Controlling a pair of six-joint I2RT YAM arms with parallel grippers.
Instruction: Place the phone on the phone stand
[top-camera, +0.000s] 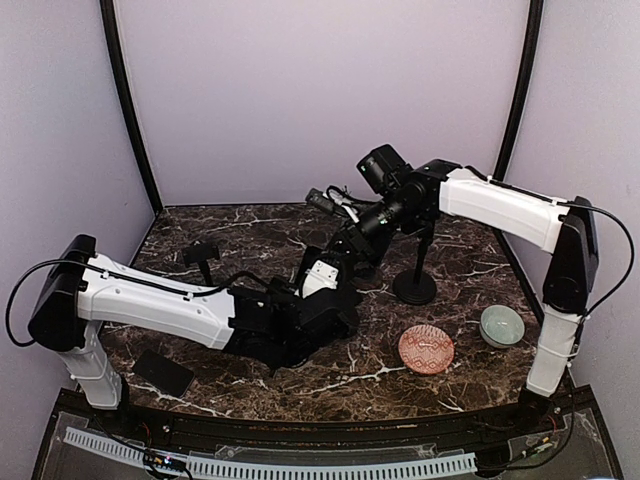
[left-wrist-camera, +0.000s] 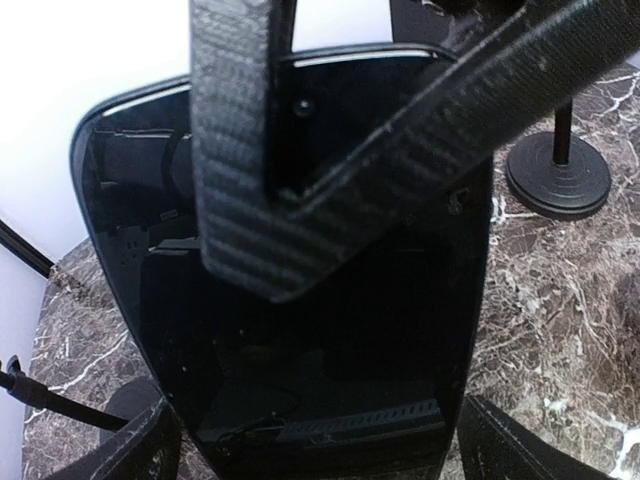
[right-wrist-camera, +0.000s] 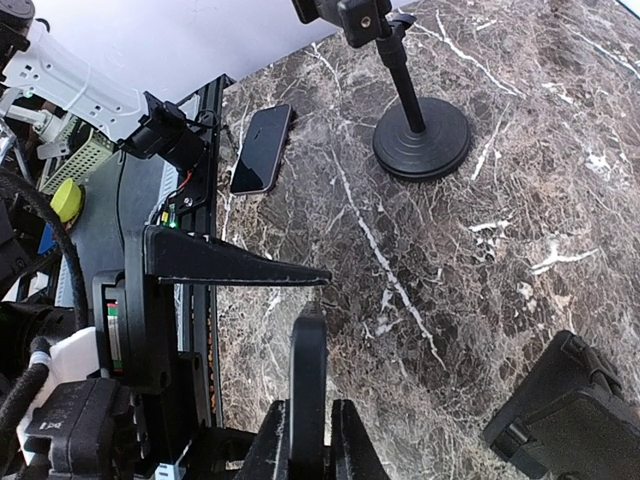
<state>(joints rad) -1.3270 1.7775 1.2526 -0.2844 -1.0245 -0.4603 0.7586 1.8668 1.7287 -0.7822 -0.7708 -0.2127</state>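
Phone (left-wrist-camera: 330, 340), aloft at mid-scene, pinched by closed right gripper (left-wrist-camera: 272, 255); left gripper (left-wrist-camera: 320, 445) spread wide beside its lower end. Hazard: pivoting or slipping in narrow tip pinch before reaching phone stand (top-camera: 415, 285).

- Left arm (top-camera: 150, 300): stretched low and nearly level from its base toward the centre, wrist tipped upward.
- Left pincer (left-wrist-camera: 315, 455): jaws spread wide, one at each lower corner of its own wrist view.
- Right arm (top-camera: 500, 205): upper link upright, forearm reaching left, wrist angled downward.
- Right pincer (right-wrist-camera: 308, 430): clamped tight, directly above the left pincer.
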